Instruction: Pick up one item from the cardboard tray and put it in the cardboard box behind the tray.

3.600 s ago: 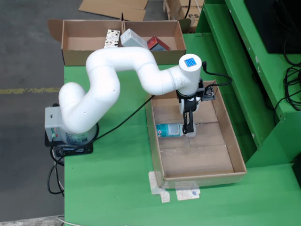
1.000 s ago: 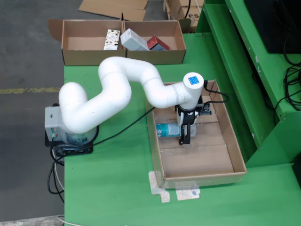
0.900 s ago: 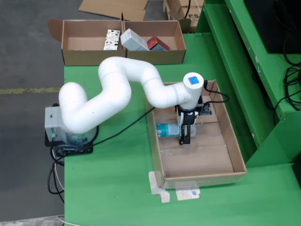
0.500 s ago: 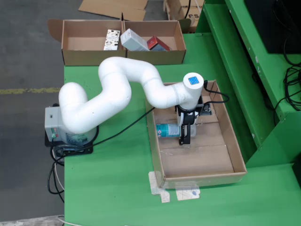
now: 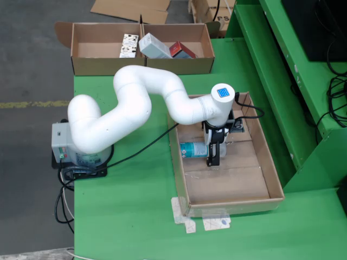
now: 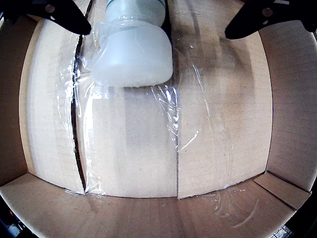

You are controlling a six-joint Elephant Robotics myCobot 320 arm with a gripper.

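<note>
A pale bottle (image 5: 192, 149) with a teal label lies on its side in the cardboard tray (image 5: 227, 184), by its left wall. My gripper (image 5: 214, 153) hangs over the bottle's cap end, low in the tray. In the wrist view the bottle's white end (image 6: 132, 49) sits at top centre between my two black fingers (image 6: 64, 15), which stand wide apart on either side without touching it. My gripper (image 6: 158, 20) is open and empty. The cardboard box (image 5: 92, 65) stands behind the tray at the table's far edge.
The box holds a patterned carton (image 5: 129, 46), a grey-white carton (image 5: 154, 46) and a red item (image 5: 181, 50). The tray floor (image 6: 223, 124) is taped with clear film. A black cable (image 5: 146, 146) runs across the green table (image 5: 124, 216). A raised green ledge (image 5: 282, 81) borders the right.
</note>
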